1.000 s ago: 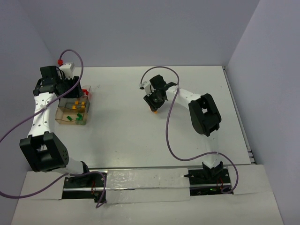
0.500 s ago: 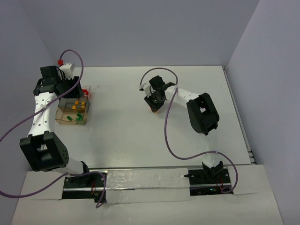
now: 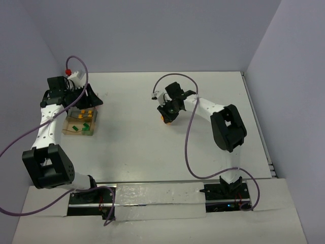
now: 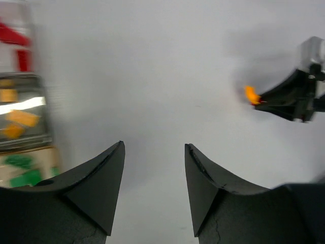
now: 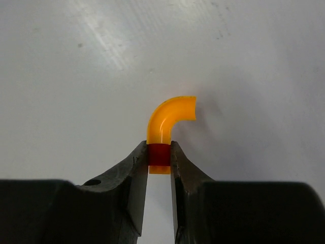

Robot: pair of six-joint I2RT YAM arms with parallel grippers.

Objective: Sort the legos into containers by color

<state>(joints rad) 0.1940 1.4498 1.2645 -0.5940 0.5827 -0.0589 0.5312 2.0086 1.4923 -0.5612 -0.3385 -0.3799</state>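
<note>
Left end effector [image 3: 90,99] above far end of containers [image 3: 78,133]; right end effector [image 3: 166,116] mid-table, orange lego [image 3: 165,120] at tip

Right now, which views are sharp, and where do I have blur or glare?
Right wrist: sharp on the orange lego in the right pincer, glare streaks on the table. Left wrist: containers blurred at the left edge, with a bright reflection. Top external: evenly lit.

White arms [image 3: 44,129], black joints [image 3: 46,165], purple cables [image 3: 186,145], possibly red plug [image 3: 67,72].
</note>
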